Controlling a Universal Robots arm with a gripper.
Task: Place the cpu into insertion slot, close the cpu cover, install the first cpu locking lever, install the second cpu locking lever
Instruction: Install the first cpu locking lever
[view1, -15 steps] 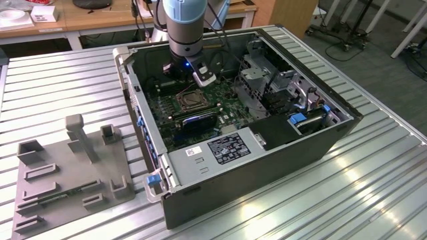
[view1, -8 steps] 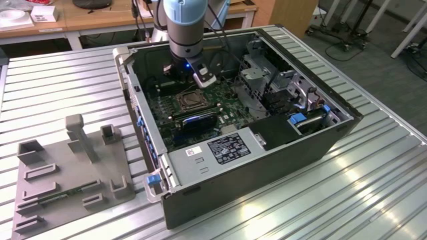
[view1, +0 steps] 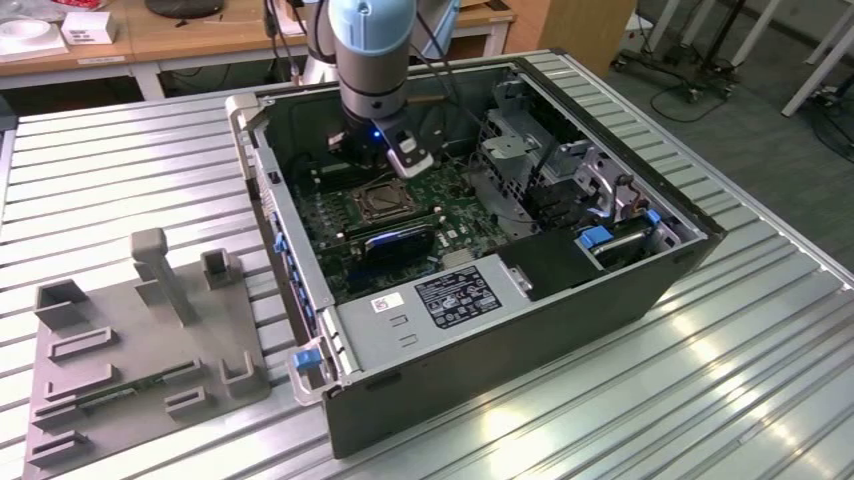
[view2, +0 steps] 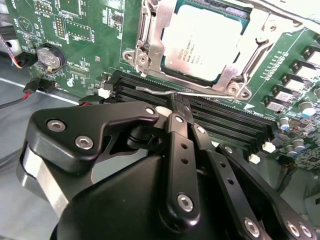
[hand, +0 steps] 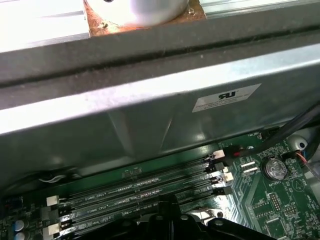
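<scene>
One chip (view2: 197, 42) is seated on the motherboard (view2: 90, 30), framed by the lowered cover plate (view2: 157, 30). The hand (view2: 176, 102) is pinched together, tips against a thin wire lever (view2: 150, 91) between plate and memory slots (view2: 225, 117); actual grip can't be confirmed. The case (view1: 534, 330) is laid on the desk (view1: 134, 160)

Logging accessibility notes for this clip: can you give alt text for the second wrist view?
A black gripper, shut, has its tip at a thin wire lever beside the cpu, which sits framed by the closed cover. Black memory slots and a coin battery lie on the green board.
</scene>
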